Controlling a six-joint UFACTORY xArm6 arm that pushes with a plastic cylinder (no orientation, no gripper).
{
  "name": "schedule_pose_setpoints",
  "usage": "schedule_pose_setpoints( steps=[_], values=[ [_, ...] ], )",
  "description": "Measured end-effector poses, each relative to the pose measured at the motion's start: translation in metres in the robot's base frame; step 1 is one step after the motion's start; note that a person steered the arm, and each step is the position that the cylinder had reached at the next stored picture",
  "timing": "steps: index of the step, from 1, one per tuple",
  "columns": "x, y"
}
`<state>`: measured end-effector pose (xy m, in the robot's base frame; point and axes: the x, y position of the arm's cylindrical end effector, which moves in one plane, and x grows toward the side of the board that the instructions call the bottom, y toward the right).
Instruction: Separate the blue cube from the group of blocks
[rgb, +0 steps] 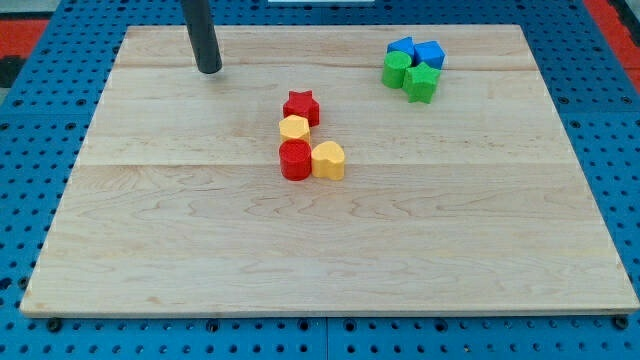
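Observation:
The blue cube (430, 54) sits at the view's upper right, packed against another blue block (402, 47), a green cylinder (396, 70) and a green star-shaped block (421, 82). My tip (209, 70) rests on the board at the view's upper left, far to the left of that group and touching no block.
A second cluster lies mid-board: a red star (301, 107), a yellow block (294, 128), a red cylinder (295, 160) and a yellow heart-shaped block (328, 160). The wooden board (330, 260) is bordered by a blue perforated surface (620, 150).

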<state>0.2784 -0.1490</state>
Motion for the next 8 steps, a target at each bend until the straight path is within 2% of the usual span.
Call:
schedule_pose_setpoints(
  steps=[1,2,3,4,5,6,8],
  values=[
    [0.001,-0.001],
    [-0.005,0.074],
    [-0.071,0.124],
    [-0.067,0.182],
    [-0.052,0.264],
    [-0.03,0.306],
    [0.122,0.267]
  ],
)
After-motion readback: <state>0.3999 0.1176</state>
